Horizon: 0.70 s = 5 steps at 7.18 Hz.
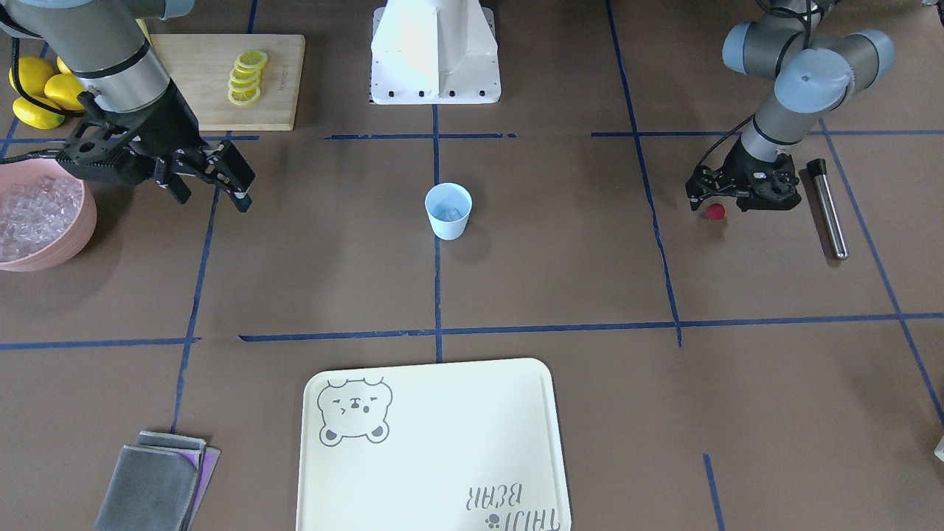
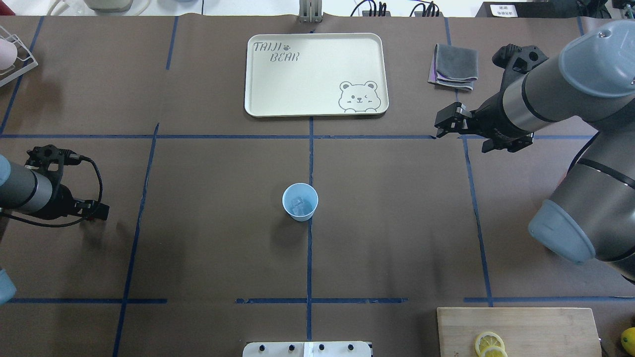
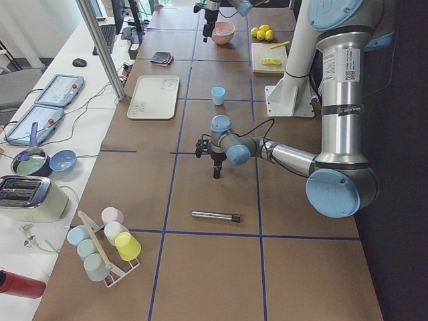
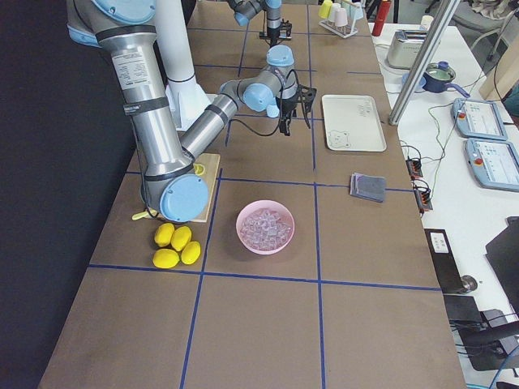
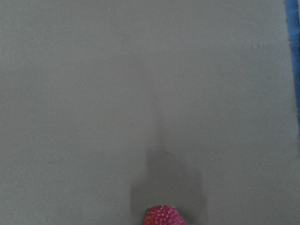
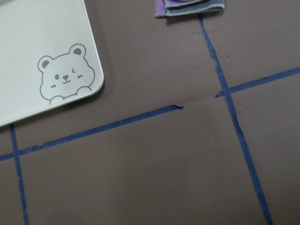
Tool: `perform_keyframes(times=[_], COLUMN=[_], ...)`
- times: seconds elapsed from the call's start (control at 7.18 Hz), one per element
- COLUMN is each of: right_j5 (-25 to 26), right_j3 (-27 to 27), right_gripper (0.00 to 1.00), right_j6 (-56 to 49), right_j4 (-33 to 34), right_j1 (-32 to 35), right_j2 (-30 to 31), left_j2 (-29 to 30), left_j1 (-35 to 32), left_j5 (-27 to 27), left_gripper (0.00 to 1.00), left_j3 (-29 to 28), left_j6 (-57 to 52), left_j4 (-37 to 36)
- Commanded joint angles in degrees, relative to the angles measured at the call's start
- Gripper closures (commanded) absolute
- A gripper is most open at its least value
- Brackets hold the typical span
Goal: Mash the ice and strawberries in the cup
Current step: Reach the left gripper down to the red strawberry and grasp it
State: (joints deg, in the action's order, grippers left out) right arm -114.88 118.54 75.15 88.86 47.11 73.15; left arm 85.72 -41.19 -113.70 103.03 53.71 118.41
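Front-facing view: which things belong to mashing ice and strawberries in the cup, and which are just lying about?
Job: cup, ice inside it, strawberry, pink bowl of spare ice, metal rod (likely the masher).
Lying about: tray, folded cloths, cutting board, lemon slices, whole lemons.

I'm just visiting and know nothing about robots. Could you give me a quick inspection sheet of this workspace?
Surface: brown-covered table with blue tape grid; no spills seen.
Job's things: cup upright at centre with ice inside; strawberry on the table by the left gripper; pink bowl of ice; metal rod.
Clutter: tray, folded cloths, cutting board with lemon slices, whole lemons, rack of cups.
Grippers: left gripper low, open; right gripper open, empty.
Cables: black cable looped at the left wrist.
Surroundings: side bench with toaster; no people seen.
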Motion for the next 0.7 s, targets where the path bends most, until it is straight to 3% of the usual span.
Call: perform_keyframes(times=[0.0,0.56], right_j5=[0.0,-0.09], right_j3=[-0.06,0.03], right_gripper=[0.0,0.0], right_j6=[0.0,0.0], right_j4=[0.0,0.0], right_j1=[0.0,0.0], right_j2=[0.07,0.06], left_j2=[-0.2,0.42], left_j1=[0.14,0.14], left_j5=[0.24,0.32], left_gripper=[0.09,0.14], left_j3=[-0.55,-0.99], left_j6=[-0.01,-0.19], left_j4=[-0.02,0.07])
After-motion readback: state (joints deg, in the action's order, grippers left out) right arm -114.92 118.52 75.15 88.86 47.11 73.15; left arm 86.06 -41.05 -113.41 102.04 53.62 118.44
